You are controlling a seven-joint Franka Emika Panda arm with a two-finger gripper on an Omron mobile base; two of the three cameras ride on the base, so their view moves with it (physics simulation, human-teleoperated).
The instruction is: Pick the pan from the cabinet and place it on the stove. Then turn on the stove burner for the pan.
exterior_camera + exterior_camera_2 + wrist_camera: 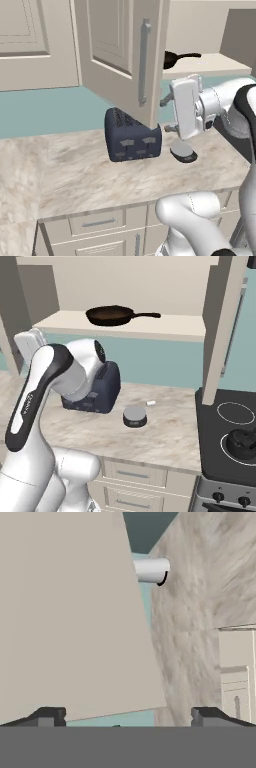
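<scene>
So the gripper (128, 714) is hanging right by the bottom edge of an open cabinet (125, 55) door, jaws spread wide with nothing between them. Landmark here is the toaster (131, 136): it sits on the marble counter (75, 175) just under that door, and one small grey puck-looking thing (135, 417) lies on the counter just beside it toward the stove (227, 441). The stove is past the puck, at the far end of the counter from the toaster, with a squat dark kettle (243, 442) parked on one ring. The pan (110, 315) is up above and behind the toaster, flat on the cabinet shelf, handle pointing stove-ward, nothing touching it. What worries me: the door sticks out close beside the hand, so I'd guess a straight swing up clips the door edge or its long bar handle (144, 62). The pan handle is also thin, so a grab off-centre could let it tip or slide. Count: one pan, one toaster, one puck, one kettle, two open doors; two white rings are visible on the glass.
</scene>
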